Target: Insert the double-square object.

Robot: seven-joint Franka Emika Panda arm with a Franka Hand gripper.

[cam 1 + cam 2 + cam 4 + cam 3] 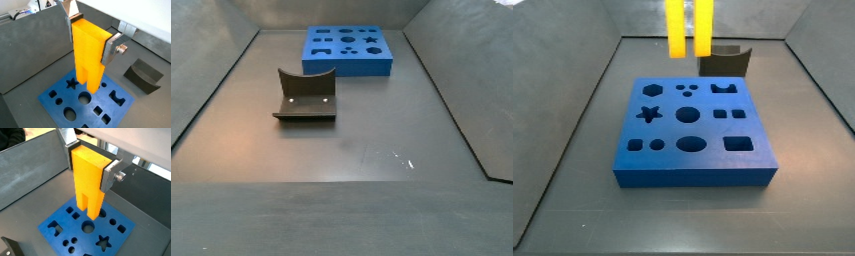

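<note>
My gripper (pixel 90 35) is shut on the double-square object (pixel 88 55), a tall bright yellow block. The silver fingers (pixel 111 47) clamp its solid upper body in both wrist views (pixel 90 164). Its two square prongs (pixel 89 203) point down and hang above the blue board (pixel 48 96) without touching it. In a side view only the prongs (pixel 690 28) show, high over the far side of the board (pixel 694 178); the gripper is out of frame there. The board has several shaped holes, among them a star (pixel 648 113) and a circle (pixel 687 115).
A dark grey curved block (pixel 724 60) stands on the floor just behind the board; it also shows in a wrist view (pixel 143 75) and in a side view (pixel 305 95). Grey walls (pixel 33 45) enclose the floor on all sides.
</note>
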